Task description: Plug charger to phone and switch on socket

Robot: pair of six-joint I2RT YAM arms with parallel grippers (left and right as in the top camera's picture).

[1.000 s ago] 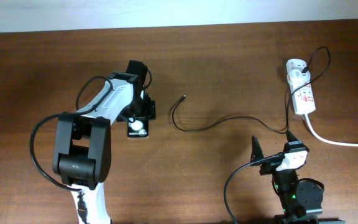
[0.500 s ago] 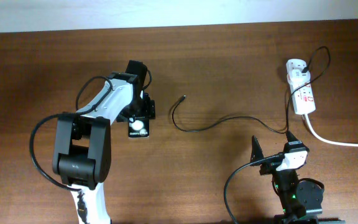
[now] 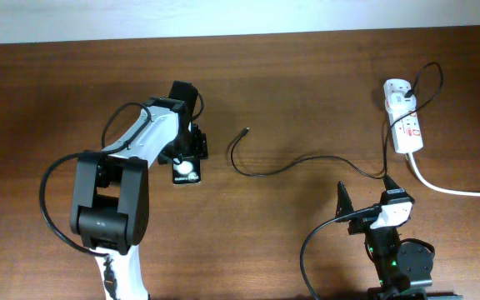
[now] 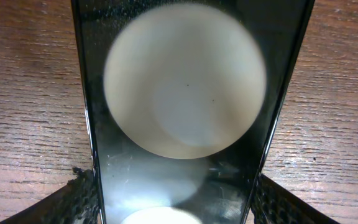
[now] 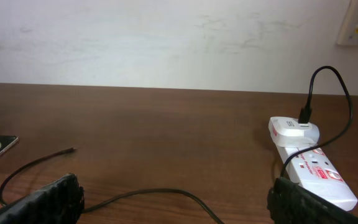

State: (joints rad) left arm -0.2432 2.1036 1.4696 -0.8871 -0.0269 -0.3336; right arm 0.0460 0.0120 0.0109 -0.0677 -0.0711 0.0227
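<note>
Against the frame one second back: no clear change. Arms, phone (image 3: 183,170), cable and power strip (image 3: 407,127) all sit where they did.

Left hand (image 3: 188,152): over the left-centre of the tabletop (image 3: 307,75), clamped on the phone. In the left wrist view its two fingers (image 4: 82,196) press against the phone's long edges, one each side. The phone lies flat on the wood, glossy black face up, with one large white disc filling most of the view and a second at the bottom edge.

Charger cable (image 3: 298,167): thin, black. Its free tip (image 3: 246,131) lies bare on the wood right of the phone, well apart from it. The cable curves across the centre towards the right side.

Right hand (image 5: 182,202): near the front edge, right side, fingers wide apart, holding nothing, not touching the cable.

Power strip: near the back right corner, white adapter (image 3: 398,90) plugged into its far end, with the cable looping out of it. A thick white cord (image 3: 452,189) leaves towards the right edge.
</note>
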